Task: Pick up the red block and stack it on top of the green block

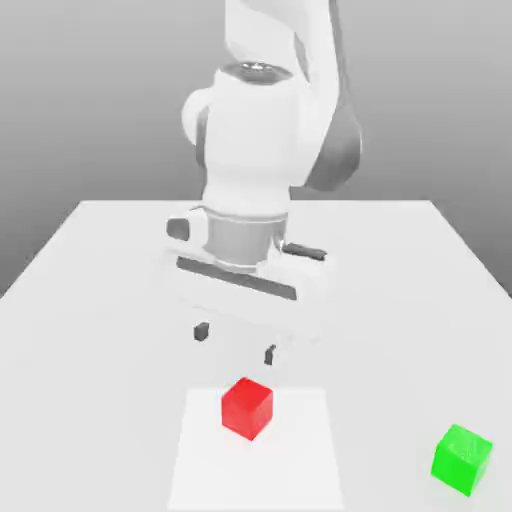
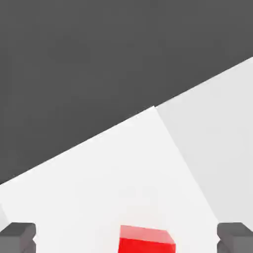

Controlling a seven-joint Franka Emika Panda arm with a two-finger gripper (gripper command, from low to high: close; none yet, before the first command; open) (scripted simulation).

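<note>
The red block (image 1: 247,407) is a small bright red cube resting on the white table near its front edge. In the hand view the red block (image 2: 146,240) lies between the two dark fingertips (image 2: 18,236). My gripper (image 1: 235,343) hangs open just above and behind the red cube, not touching it, with nothing held. The green block (image 1: 462,459), a cube of the same size, sits on the table at the exterior view's right, well apart from the red one.
The white table (image 1: 100,300) stretches wide around both cubes. A slightly brighter square patch (image 1: 300,450) lies under the red cube. The white arm (image 1: 262,150) rises behind the gripper.
</note>
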